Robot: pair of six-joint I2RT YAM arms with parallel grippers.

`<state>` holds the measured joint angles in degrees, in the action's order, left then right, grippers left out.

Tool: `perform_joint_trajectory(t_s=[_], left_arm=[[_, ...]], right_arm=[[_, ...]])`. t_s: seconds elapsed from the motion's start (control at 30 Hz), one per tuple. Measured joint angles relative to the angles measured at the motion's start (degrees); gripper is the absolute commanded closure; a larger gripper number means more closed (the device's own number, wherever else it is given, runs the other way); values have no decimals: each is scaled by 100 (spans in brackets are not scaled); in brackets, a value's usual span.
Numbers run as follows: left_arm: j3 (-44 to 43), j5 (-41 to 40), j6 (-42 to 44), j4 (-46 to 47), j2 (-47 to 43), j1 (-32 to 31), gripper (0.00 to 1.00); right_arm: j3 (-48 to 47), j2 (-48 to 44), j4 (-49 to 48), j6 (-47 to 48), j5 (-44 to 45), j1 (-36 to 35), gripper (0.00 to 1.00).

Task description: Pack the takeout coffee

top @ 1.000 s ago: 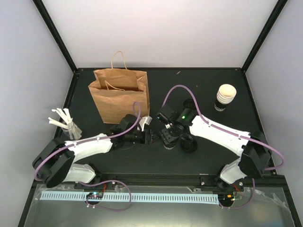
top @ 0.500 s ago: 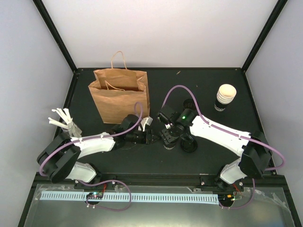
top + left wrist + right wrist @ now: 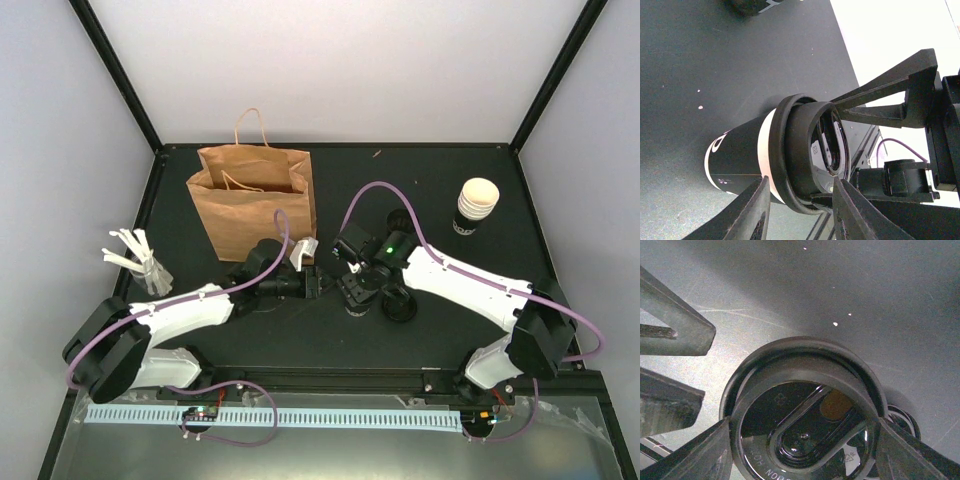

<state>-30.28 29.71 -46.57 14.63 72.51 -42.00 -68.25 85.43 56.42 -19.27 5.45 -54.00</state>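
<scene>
At the centre of the overhead view, between the tips of the two arms, the takeout coffee (image 3: pixel 740 160) stands upright on the black table (image 3: pixel 440 180), to the lower right of the brown paper bag (image 3: pixel 255 205). A black lid (image 3: pixel 805 145) sits on its mouth. The right gripper (image 3: pixel 802 440) has this lid clamped by the rim, jaws wide, one finger on each side. I cannot tell whether the lid is snapped down all the way round. The left gripper (image 3: pixel 800 182) is partly open and holds nothing. Its fingers lie just beside the cup's wall, one above the other, and I cannot make out whether they touch it.

The main risk, as I judge it, is that the grip is on the lid alone. A lift from there could pull the lid off and leave the cup behind. It could also carry the cup only until the fit gives way over the bag. Pressing down off-centre could tip the cup or buckle its paper wall, since nothing braces it. The left fingers are close enough to nudge the cup sideways. Both grippers crowd the same spot, so they may clash. A spare lid (image 3: pixel 402 306) lies just right of the cup and could be dragged along. Farther on, the bag's handles and soft rim could snag the cup at entry.
</scene>
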Motion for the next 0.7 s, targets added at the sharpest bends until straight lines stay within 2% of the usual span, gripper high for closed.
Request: perform_joint_trajectory(t_s=[0.17, 0.47, 0.7], left_arm=[[-2, -9, -15, -52, -81, 7, 63], [0, -162, 13, -492, -800, 101, 62], [-2, -107, 28, -568, -706, 118, 62]], right_arm=[[52, -46, -72, 151, -50, -37, 35], [63, -55, -116, 275, -131, -138, 35], [57, -66, -114, 387, -227, -138, 35]])
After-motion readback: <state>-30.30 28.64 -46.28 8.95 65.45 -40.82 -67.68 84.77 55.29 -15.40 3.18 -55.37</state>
